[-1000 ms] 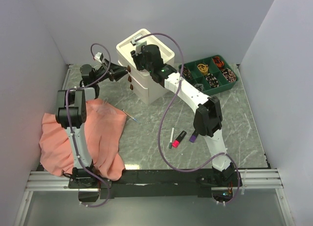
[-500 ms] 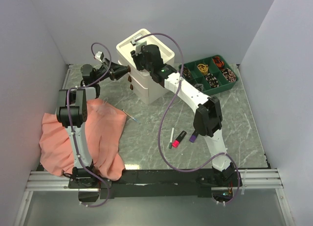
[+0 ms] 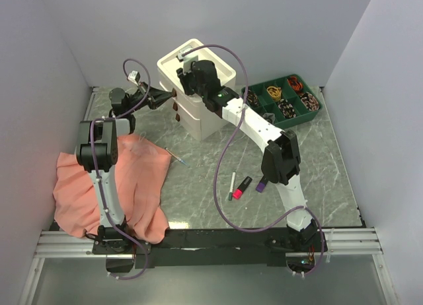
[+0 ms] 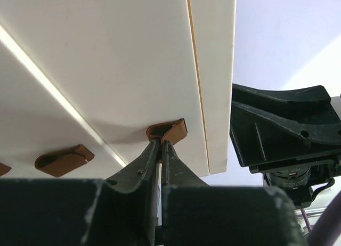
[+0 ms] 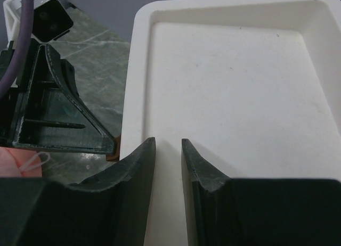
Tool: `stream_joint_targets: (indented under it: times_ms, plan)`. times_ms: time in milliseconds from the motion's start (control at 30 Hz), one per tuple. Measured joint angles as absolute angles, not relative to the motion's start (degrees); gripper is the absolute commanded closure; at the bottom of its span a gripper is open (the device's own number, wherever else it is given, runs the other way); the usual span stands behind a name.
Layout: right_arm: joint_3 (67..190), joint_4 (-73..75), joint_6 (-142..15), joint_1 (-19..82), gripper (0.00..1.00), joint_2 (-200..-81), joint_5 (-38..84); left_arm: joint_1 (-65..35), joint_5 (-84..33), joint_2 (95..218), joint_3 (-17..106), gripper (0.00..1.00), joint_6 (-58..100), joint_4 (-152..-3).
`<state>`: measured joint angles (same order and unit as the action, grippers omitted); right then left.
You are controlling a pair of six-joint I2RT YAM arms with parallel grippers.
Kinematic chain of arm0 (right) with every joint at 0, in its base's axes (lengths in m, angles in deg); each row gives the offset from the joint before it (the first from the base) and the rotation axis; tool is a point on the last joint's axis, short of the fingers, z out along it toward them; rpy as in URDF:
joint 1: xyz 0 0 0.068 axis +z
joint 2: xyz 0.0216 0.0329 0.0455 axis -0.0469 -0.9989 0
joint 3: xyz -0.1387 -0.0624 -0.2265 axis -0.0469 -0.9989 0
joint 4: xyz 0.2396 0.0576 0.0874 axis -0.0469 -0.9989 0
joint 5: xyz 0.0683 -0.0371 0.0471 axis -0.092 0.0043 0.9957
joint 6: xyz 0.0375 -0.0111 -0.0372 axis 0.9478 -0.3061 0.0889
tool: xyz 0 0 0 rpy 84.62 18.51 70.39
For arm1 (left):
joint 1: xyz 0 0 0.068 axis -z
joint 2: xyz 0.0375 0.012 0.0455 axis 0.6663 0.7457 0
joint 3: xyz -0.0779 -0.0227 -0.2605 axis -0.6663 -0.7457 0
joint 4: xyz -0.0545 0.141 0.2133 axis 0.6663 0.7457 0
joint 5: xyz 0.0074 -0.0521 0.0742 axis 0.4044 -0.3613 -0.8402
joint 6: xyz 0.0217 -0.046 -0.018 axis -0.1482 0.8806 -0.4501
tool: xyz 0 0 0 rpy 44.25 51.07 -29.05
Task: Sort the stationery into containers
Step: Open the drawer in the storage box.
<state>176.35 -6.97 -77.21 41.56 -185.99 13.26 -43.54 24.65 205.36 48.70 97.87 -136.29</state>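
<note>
Top external view: the cream-white cabinet point(image 3: 198, 123) stands at the back of the table, its drawer fronts flush and its 3 brown handles facing the left arm. The left gripper point(image 4: 161, 146) has its jaws pinched almost together on the uppermost handle point(image 4: 169, 131). The right gripper point(image 5: 168, 146) hangs over the cabinet's recessed top tray point(image 5: 234, 97), jaws partly apart with nothing between them. A white pen point(image 3: 232, 185), a pink highlighter point(image 3: 244, 187) and a purple highlighter point(image 3: 261, 183) lie together on the table, well apart from the cabinet. 1 thin pen point(image 3: 177, 157) lies just beside the salmon cloth point(image 3: 79, 186).
</note>
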Motion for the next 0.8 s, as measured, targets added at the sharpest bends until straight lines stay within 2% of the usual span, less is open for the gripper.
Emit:
stream_joint_targets:
  times_ms: [300, 733, 767, 800]
  plan:
    - [176.35, -6.56, -77.41, 41.6, 0.67, -186.32, 12.8, -48.35, 25.96, 195.17, 39.06, 0.98, 95.84, -133.54]
    - [176.46, -5.88, -77.39, 41.6, 0.67, -186.65, 12.82, -57.53, 29.55, 183.52, 25.64, 0.98, 92.71, -130.11]
    - [176.46, -5.88, -77.39, 41.6, 0.67, -186.63, 12.82, -57.81, 29.68, 183.18, 25.33, 0.97, 92.6, -130.11]
    - [176.46, -5.88, -77.39, 41.6, 0.67, -186.65, 12.82, -58.18, 29.7, 182.83, 24.98, 0.88, 92.54, -129.95]
